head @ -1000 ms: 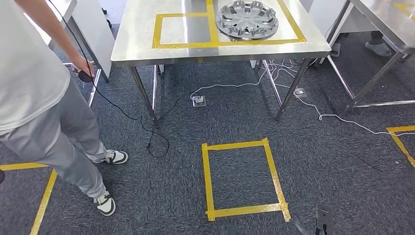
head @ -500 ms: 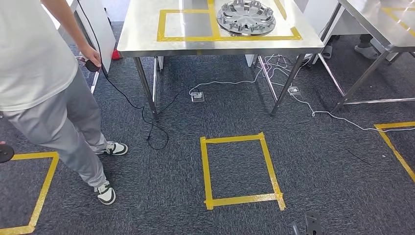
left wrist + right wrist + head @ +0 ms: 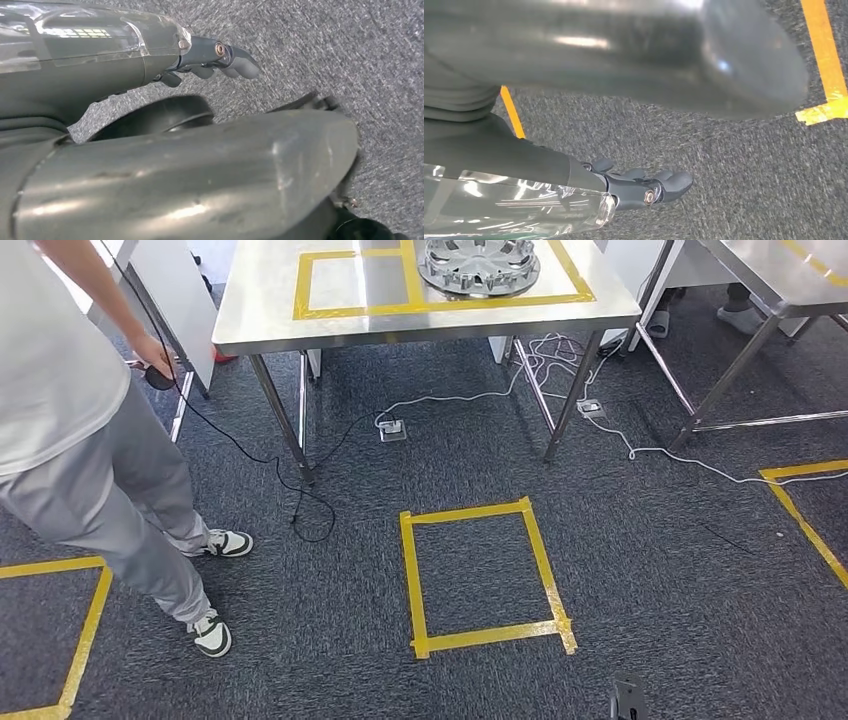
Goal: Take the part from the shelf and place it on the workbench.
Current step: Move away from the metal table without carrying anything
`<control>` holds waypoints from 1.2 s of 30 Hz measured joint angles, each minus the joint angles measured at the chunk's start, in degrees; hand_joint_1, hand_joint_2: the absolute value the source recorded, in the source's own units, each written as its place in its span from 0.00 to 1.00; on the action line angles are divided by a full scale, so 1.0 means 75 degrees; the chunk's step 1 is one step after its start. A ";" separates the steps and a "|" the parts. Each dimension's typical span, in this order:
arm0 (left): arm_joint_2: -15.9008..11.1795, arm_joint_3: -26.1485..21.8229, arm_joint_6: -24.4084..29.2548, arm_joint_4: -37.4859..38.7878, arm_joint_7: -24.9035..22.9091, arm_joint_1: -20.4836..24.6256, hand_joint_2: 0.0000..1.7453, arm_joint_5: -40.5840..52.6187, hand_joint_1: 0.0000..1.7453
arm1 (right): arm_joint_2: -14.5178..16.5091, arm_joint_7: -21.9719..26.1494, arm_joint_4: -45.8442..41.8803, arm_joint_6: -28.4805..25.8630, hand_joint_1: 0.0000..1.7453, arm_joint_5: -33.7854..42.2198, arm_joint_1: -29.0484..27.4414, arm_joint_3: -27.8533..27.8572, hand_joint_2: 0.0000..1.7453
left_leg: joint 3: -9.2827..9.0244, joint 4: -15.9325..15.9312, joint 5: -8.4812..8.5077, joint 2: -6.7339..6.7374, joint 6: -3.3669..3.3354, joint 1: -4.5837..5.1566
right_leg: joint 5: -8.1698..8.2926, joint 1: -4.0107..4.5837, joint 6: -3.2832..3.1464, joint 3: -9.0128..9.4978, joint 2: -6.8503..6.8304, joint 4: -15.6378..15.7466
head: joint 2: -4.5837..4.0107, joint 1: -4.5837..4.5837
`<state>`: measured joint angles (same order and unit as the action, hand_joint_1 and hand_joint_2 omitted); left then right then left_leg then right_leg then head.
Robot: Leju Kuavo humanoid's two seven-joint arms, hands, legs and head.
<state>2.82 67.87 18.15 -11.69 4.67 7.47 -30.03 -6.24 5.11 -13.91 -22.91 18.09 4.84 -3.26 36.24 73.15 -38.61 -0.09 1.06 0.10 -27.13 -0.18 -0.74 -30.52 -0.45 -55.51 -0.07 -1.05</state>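
Wrist views first: my left hand [image 3: 220,60] hangs over grey carpet with nothing in it, its dark fingers [image 3: 240,65] lying loosely together and slightly bent. My right hand [image 3: 644,187] is the same, empty above the carpet, fingers a little apart, with yellow tape lines on the floor near it.

From the head view, nearest to me on the carpet is a yellow tape rectangle [image 3: 484,580]. To my left a person [image 3: 70,430] in a white shirt, grey trousers and white-and-dark shoes stands mid-stride, one hand [image 3: 155,358] holding a small dark object with a black cable running down to the floor. A second taped square corner [image 3: 85,635] lies by their feet.

Farther on stands the steel workbench [image 3: 420,320], marked with yellow tape frames. The part [image 3: 478,262], a silver wheel cover, rests flat on the bench inside the right-hand frame, partly cut off by the picture's top edge. White cables [image 3: 560,370] trail under the bench, and another steel table [image 3: 775,285] stands at far right.
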 joint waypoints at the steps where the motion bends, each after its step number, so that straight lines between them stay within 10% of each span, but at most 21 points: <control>1: -0.0008 0.0015 -0.0001 0.0000 0.0017 -0.0009 0.00 0.0000 0.00 | 0.0008 -0.0007 0.0012 0.0032 0.00 -0.0007 0.0000 -0.0009 0.00 | 0.0022 -0.0001 0.0132 0.0001 -0.0005 -0.0002 | -0.0006 0.0010 -0.0004 -0.0011 0.0003 -0.0025 | 0.0000 -0.0003; 4: -0.0028 0.0051 -0.0002 0.0000 0.0026 -0.0002 0.00 0.0000 0.00 | 0.0025 -0.0039 0.0034 0.0079 0.00 -0.0063 0.0010 -0.0079 0.00 | -0.0504 -0.1250 0.0936 0.0283 -0.0070 0.0023 | -0.0061 0.0048 0.0018 -0.0021 -0.0007 -0.0136 | 0.0001 -0.0026; 7: -0.0027 0.0087 -0.0014 -0.0001 0.0003 0.0067 0.00 0.0018 0.00 | 0.0021 -0.0076 0.0057 0.0037 0.00 -0.0157 -0.0022 -0.0170 0.00 | -0.0717 -0.1941 0.1109 0.0632 -0.0184 0.0080 | -0.0113 0.0119 0.0097 -0.0084 -0.0128 -0.0251 | 0.0000 -0.0028; 11: -0.0014 0.0105 -0.0019 -0.0003 -0.0015 0.0075 0.00 0.0047 0.00 | 0.0007 -0.0106 0.0074 -0.0014 0.00 -0.0161 -0.0039 -0.0220 0.00 | -0.0652 -0.1967 0.1210 0.0271 -0.0348 0.0037 | -0.0397 0.0085 0.0239 -0.0183 -0.0196 -0.0552 | 0.0001 0.0040; 14: -0.0004 0.0105 -0.0019 -0.0002 -0.0013 0.0070 0.00 0.0045 0.00 | 0.0011 -0.0125 0.0089 -0.0030 0.00 -0.0156 -0.0045 -0.0252 0.00 | -0.0589 -0.1964 0.1275 -0.0006 -0.0425 0.0031 | -0.1187 0.0035 0.0345 -0.0758 -0.0033 -0.2003 | 0.0001 0.0120; 16: -0.0005 0.0105 -0.0019 -0.0001 -0.0013 0.0046 0.00 0.0044 0.00 | 0.0022 -0.0127 0.0105 -0.0031 0.00 -0.0156 -0.0042 -0.0291 0.00 | -0.0570 -0.1959 0.1302 -0.0191 -0.0433 0.0040 | -0.1280 0.0028 0.0333 -0.0958 -0.0008 -0.2517 | 0.0001 0.0167; 20: 0.0001 0.0105 -0.0019 -0.0001 -0.0012 0.0041 0.00 0.0044 0.00 | 0.0018 -0.0127 0.0119 -0.0034 0.00 -0.0156 -0.0009 -0.0354 0.00 | -0.0574 -0.1954 0.1335 -0.0516 -0.0384 0.0055 | -0.0288 0.0026 0.0159 -0.0150 0.0415 -0.0731 | 0.0000 0.0177; 24: 0.0004 0.0105 -0.0019 -0.0001 -0.0011 0.0041 0.00 0.0044 0.00 | 0.0005 -0.0135 0.0128 -0.0042 0.00 -0.0153 0.0034 -0.0373 0.00 | -0.0425 -0.1932 0.1405 -0.0721 -0.0218 0.0025 | -0.0193 0.0026 0.0057 0.0030 0.0494 -0.0180 | 0.0001 0.0206; 28: -0.0012 0.0105 -0.0021 -0.0001 -0.0012 0.0034 0.00 0.0037 0.00 | 0.0035 -0.0136 0.0144 -0.0040 0.00 -0.0160 0.0017 -0.0377 0.00 | 0.0037 -0.0960 0.0734 0.0000 -0.0056 0.0039 | -0.0098 -0.0008 -0.0007 0.0066 0.0155 -0.0019 | 0.0000 0.0055; 31: -0.0018 0.0107 -0.0035 -0.0001 -0.0012 0.0035 0.00 0.0036 0.00 | 0.0042 -0.0142 0.0157 -0.0027 0.00 -0.0159 -0.0006 -0.0376 0.00 | 0.0504 0.0096 0.0339 0.0036 0.0042 -0.0045 | -0.0101 0.0004 -0.0009 0.0027 -0.0123 -0.0056 | 0.0000 -0.0015; 36: -0.0034 0.0108 -0.0068 -0.0002 -0.0004 0.0053 0.00 0.0066 0.00 | 0.0063 -0.0179 0.0176 0.0008 0.00 -0.0160 0.0034 -0.0378 0.00 | -0.0510 -0.1755 0.1189 0.0609 -0.0028 -0.0030 | -0.0182 0.0026 0.0127 0.0003 -0.0472 -0.0196 | 0.0000 -0.0029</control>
<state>2.56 68.67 17.64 -11.71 4.64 7.87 -29.54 -5.77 3.77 -12.58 -22.85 16.89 5.09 -6.09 32.41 59.98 -29.69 4.48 0.85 -0.13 -28.49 0.02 0.21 -30.50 -3.99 -56.98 -0.07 -1.27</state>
